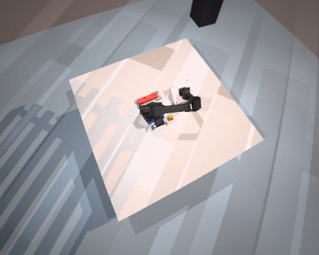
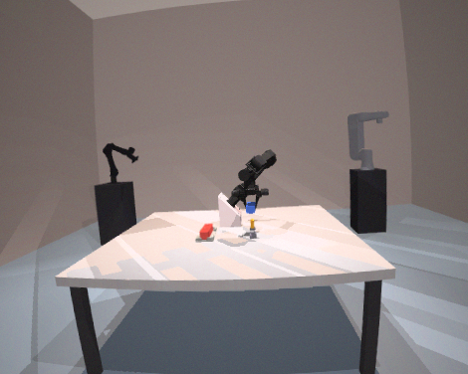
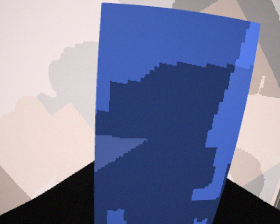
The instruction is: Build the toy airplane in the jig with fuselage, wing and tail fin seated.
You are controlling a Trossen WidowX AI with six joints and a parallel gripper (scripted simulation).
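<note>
The red fuselage (image 1: 147, 98) (image 2: 206, 231) lies lengthwise on the grey jig (image 1: 158, 94) (image 2: 198, 240); whether it is fully down in the cradle is too small to tell. My gripper (image 1: 153, 121) (image 2: 251, 205) (image 3: 153, 172) is shut on the blue wing (image 1: 150, 122) (image 2: 251, 209) (image 3: 165, 100) and holds it above the table, to the side of the jig. The wing fills the middle of the wrist view; its tab is not visible. The yellow tail fin (image 1: 170, 117) (image 2: 252, 224) stands upright near the wing, lower down. No wing or fin is on the fuselage.
A small grey holder (image 1: 153, 127) (image 2: 250, 235) is on the table (image 1: 152, 172) (image 2: 223, 268) below the wing. A white wedge-shaped block (image 1: 173, 93) (image 2: 229, 215) stands by the arm's base, behind the jig in the exterior view.
</note>
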